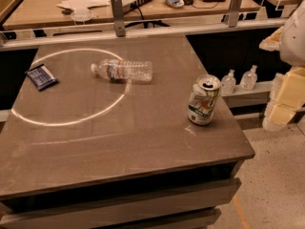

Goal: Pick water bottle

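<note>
Camera view: clear ribbed plastic water bottle (122,70) with white cap lying flat around 11 o'clock on the grey tabletop (119,142), long axis 9-to-3, cap toward 9, well off toward 9 o'clock from the cream gripper (285,99) at the 3 o'clock edge, open or closed, can't tell.

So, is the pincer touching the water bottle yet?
Apart. The camera view shows the pincer at the right edge, off the table, while the water bottle lies on its side across it, with the can standing between them.
</note>
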